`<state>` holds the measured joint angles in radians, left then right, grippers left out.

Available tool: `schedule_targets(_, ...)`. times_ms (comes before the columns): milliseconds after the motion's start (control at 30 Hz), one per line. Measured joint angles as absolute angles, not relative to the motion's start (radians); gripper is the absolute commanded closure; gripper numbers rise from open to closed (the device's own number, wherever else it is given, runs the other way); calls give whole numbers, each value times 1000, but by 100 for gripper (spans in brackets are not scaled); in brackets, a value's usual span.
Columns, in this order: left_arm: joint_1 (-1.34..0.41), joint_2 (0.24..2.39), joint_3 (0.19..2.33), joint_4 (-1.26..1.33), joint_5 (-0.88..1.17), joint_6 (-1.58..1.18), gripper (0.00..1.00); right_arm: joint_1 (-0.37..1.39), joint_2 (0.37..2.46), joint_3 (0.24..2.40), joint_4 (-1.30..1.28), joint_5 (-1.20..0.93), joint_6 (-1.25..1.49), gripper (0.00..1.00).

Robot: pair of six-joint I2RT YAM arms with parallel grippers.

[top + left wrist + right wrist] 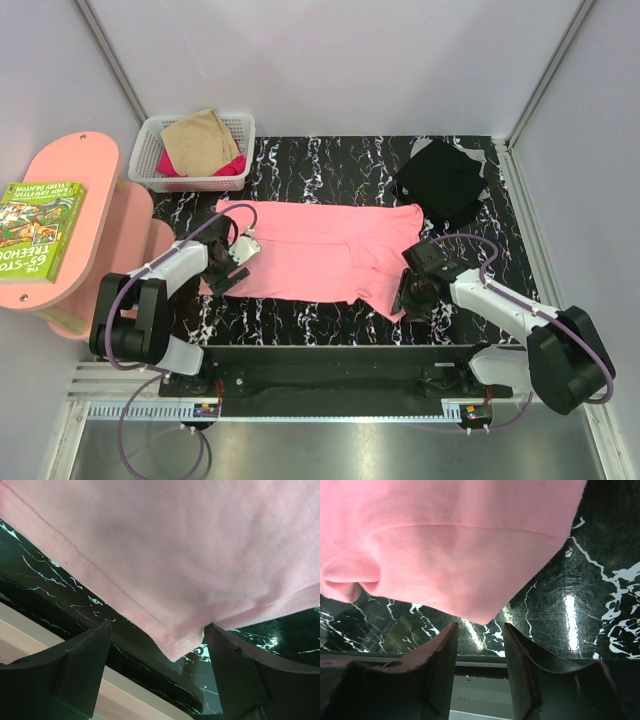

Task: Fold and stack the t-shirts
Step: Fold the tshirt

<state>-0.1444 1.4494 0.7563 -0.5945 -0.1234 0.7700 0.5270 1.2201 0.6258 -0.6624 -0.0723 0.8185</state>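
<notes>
The salmon pink t-shirt (320,250) lies flat on the surface (330,165), central, toward the near edge. I have the left claw (232,272) and right claw (410,295) at its near corners, both with jaws parted, gripping nothing. Risk: a thin corner pinch could slip mid-lift, skewing the fold.

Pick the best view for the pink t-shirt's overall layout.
Top external: the whole pink t-shirt lies spread out. Left wrist shows only a hemmed corner, right wrist only a rounded corner.
</notes>
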Motion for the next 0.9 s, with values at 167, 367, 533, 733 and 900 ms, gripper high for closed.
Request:
schedule_targets(167,-144,1461,766,-582,-123,770,20,533,1257,604,-640,-73,831,51)
schedule_targets(367,-144,1462,767,-580,-123,770,20,538,1308,612,-594,-90,840,58)
schedule_targets(533,-144,1462,766,-574,-123,770,20,541,1342,625,-558,-100,850,80)
schedule_targets(733,-144,1468,766,-559,-123,768,63,544,1335,611,-534,-96,859,100)
schedule_targets(900,-144,1477,764,-551,-120,773,94,558,1237,577,-573,-96,870,100)
